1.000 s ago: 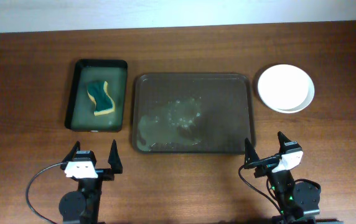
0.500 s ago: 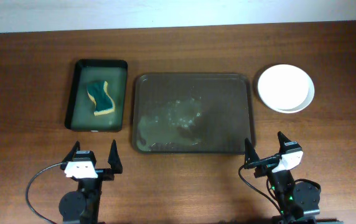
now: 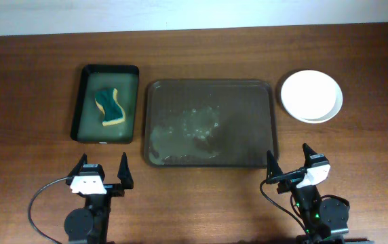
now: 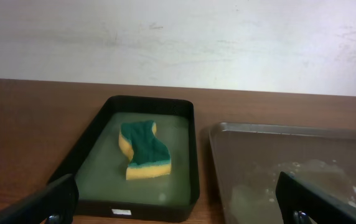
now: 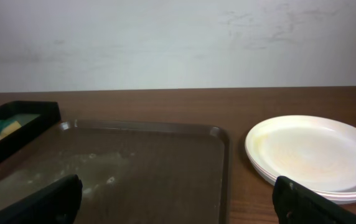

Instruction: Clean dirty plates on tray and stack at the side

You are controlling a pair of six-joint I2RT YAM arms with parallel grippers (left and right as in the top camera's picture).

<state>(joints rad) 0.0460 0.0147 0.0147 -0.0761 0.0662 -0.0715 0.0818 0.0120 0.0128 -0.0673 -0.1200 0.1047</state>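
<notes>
The three round white shallow plates (image 3: pixel 311 95) are stacked toward the right edge of the brown wooden table (image 3: pixel 31 81), in its far half. They are apart from the large flat brown-grey rectangular tray (image 3: pixel 248 125), which lies in the middle and carries only wet, foamy traces. The left gripper (image 3: pixel 103 163) and the right gripper (image 3: pixel 287 157) are both held raised at the near edge, with fingers spread wide and nothing between them. The task is judged to be nearly or fully done, so only small dangers are expected. The stack is not perfectly aligned: a lower rim is shown past the top plate on the near right side, and wet plates could slide if touched. A faint yellowish tint is noticed on the top plate in the right wrist view. Whether it is a smear or only light cannot be told, so a dirty plate could be left. The tray's near right corner is just beside the right gripper and could be struck by a forward move. Water could be spilled from the small deep dark green tray (image 3: pixel 106 68) toward the left edge, where a green-and-yellow sponge (image 3: pixel 110 107) lies.
</notes>
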